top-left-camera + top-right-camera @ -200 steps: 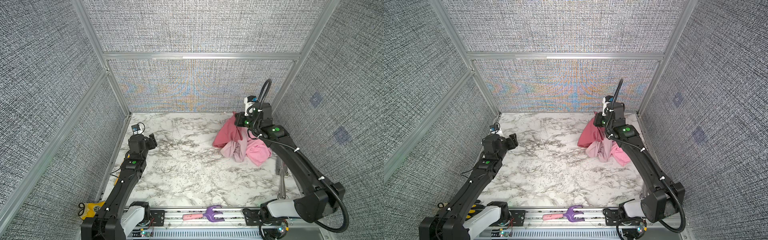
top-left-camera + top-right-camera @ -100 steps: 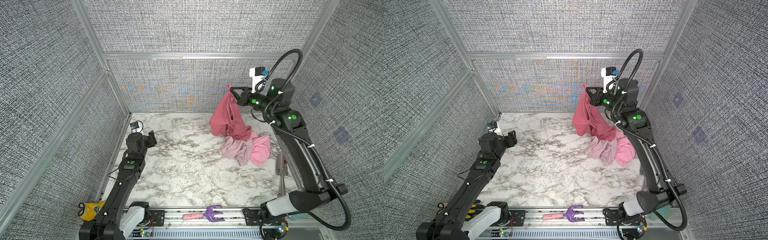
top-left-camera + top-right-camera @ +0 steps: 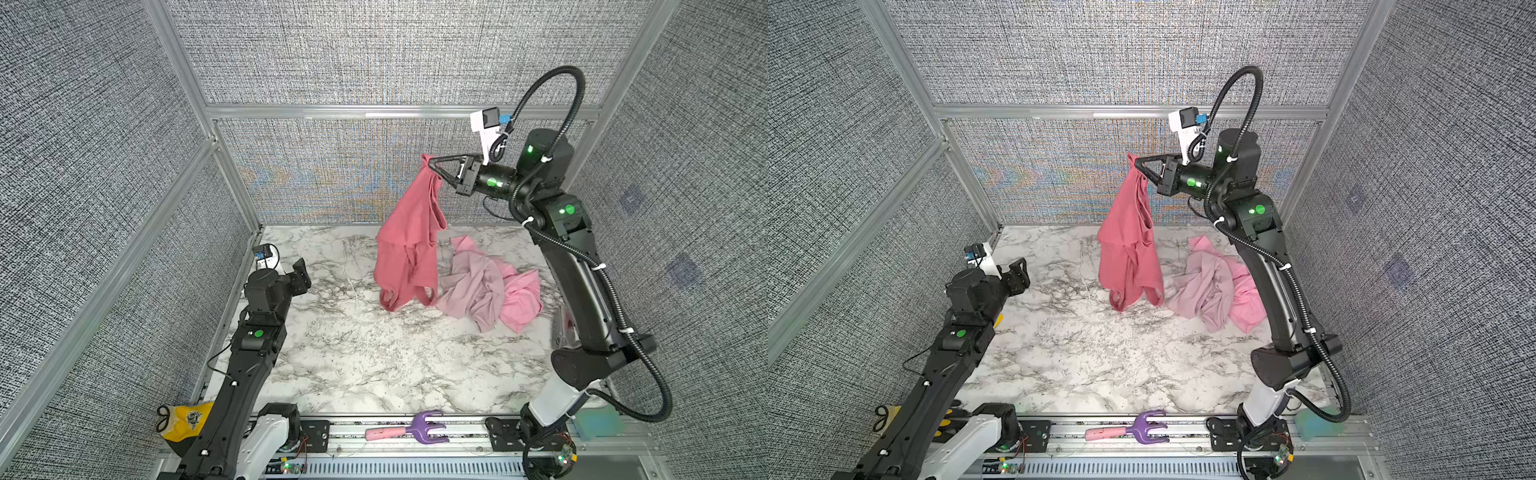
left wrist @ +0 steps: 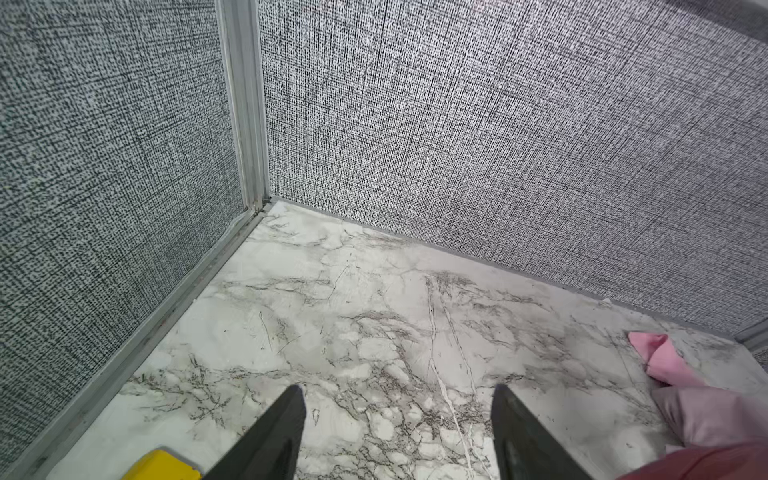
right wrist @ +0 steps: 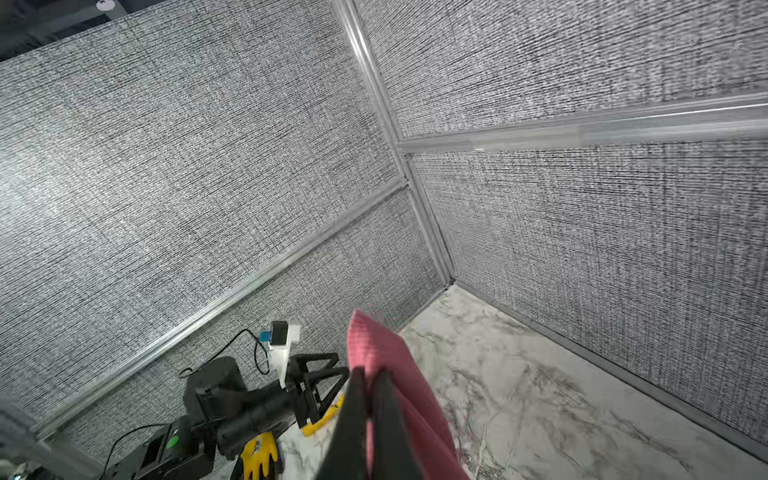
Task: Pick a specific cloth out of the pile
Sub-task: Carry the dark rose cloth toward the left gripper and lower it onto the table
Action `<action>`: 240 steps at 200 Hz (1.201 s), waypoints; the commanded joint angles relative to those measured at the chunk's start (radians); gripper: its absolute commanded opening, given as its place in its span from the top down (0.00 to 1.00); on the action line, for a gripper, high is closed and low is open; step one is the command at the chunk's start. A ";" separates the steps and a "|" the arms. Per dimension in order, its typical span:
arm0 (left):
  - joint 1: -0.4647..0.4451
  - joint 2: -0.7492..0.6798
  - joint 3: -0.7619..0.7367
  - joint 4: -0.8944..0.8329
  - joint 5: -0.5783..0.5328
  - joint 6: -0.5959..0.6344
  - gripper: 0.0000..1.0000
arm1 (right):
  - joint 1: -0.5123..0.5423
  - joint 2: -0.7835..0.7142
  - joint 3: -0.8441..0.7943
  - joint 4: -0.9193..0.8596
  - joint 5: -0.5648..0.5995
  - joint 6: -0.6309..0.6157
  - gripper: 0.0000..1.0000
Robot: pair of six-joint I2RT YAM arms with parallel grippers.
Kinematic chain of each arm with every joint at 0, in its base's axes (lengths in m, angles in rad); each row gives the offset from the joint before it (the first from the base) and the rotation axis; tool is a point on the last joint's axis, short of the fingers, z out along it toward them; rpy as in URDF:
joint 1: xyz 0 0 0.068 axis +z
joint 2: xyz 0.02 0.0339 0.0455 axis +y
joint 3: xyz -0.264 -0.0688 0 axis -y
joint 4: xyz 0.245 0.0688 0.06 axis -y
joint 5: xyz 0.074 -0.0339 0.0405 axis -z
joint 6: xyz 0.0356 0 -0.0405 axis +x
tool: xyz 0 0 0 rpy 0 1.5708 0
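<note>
In a top view, the right gripper [image 3: 1139,165] clamped the top edge of the cloth [image 3: 1128,249], high above the pile [image 3: 1214,286]. The cloth's lower loops hung just left of the pile. The left gripper [image 3: 1018,272], jaws apart and empty, sat well left of the pile.

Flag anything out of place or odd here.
A purple fork lies on the front rail, off the table. A yellow glove sits crumpled beside the left arm. The cloth hanging from the right gripper looks normal.
</note>
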 commanded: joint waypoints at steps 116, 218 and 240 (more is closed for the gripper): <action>-0.001 -0.128 0.106 -0.244 -0.053 -0.020 0.26 | 0.259 0.260 0.026 -0.027 0.108 -0.084 1.00; 0.001 -0.211 0.126 -0.353 -0.064 -0.013 0.24 | 0.467 0.771 0.220 0.165 0.173 0.085 0.98; -0.001 -0.204 0.129 -0.341 -0.050 -0.017 0.24 | 0.484 0.826 0.251 0.167 0.167 0.111 0.76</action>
